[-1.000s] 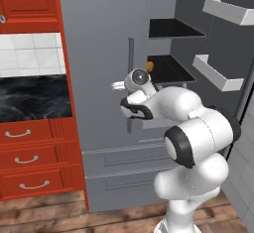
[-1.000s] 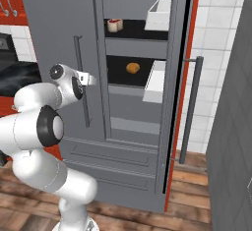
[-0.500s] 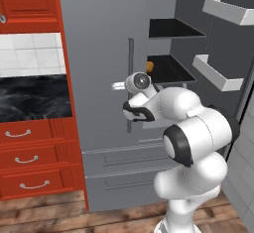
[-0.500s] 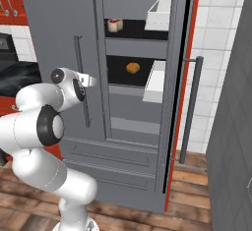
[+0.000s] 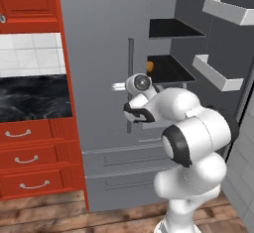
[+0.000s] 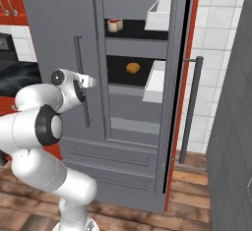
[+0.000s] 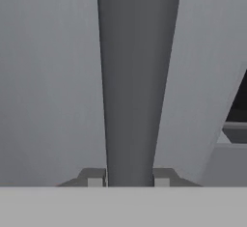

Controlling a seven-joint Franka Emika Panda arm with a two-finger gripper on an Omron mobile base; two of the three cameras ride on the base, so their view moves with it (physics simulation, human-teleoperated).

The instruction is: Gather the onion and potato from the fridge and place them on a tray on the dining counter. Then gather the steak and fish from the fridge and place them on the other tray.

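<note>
Arm in left base view has nudged closer than a second ago, gripper now at the left door handle of the fridge; potato on shelf at 1 o'clock of it. Right base view: gripper against same handle, right door already open, potato at 2 o'clock, steak on the shelf above. Hand view: handle bar runs 12 to 6 between fingertips, fingers pinching it. Likely next: pull left door open.
</note>
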